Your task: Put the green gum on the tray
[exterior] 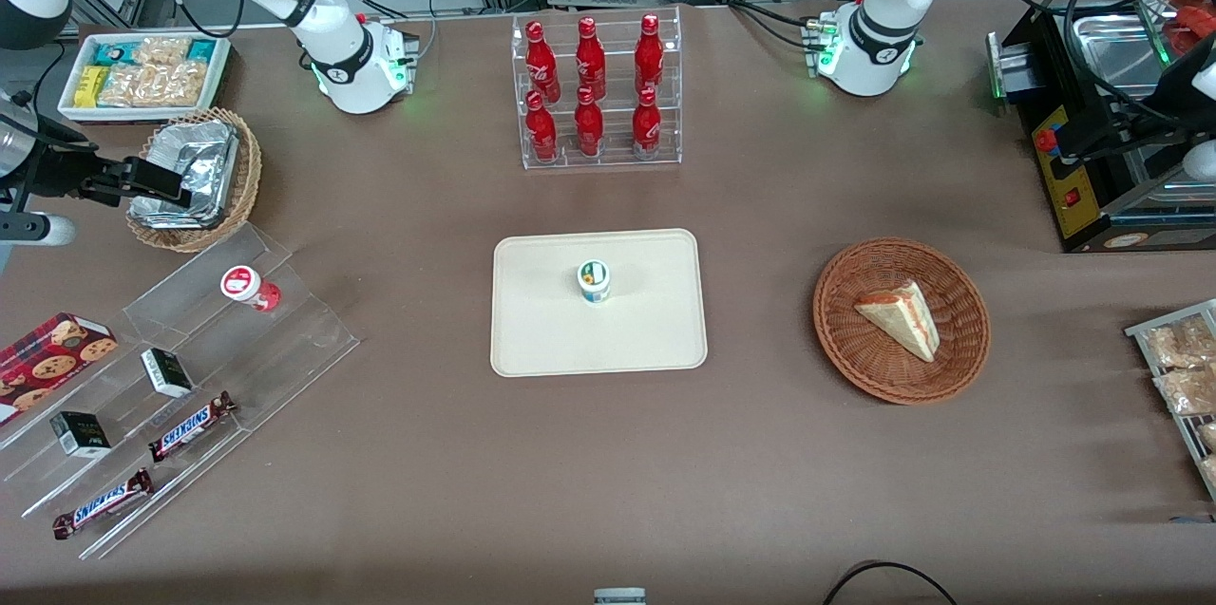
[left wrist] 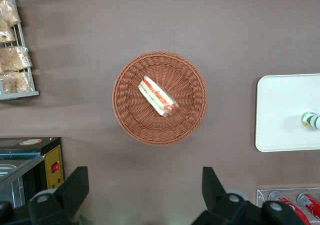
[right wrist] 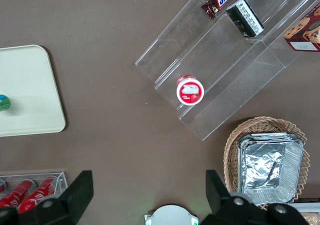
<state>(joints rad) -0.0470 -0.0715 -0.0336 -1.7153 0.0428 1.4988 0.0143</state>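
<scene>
The green gum [exterior: 595, 281], a small white bottle with a green-rimmed lid, stands upright near the middle of the cream tray [exterior: 541, 330]. It also shows in the right wrist view [right wrist: 2, 103] on the tray [right wrist: 30, 100], and in the left wrist view [left wrist: 311, 120] on the tray [left wrist: 285, 110]. My gripper [exterior: 161, 185] is open and empty, held high at the working arm's end of the table over the foil basket, well away from the tray. In the right wrist view the gripper [right wrist: 147, 190] has bare brown table between its fingers.
A red-lidded bottle [exterior: 249, 287] stands on a clear stepped shelf [exterior: 285, 339] with Snickers bars and small boxes. A wicker basket of foil trays [exterior: 204, 178] lies under the gripper. A rack of red bottles [exterior: 594, 92] stands farther from the camera than the tray. A wicker basket [exterior: 845, 339] holds a sandwich.
</scene>
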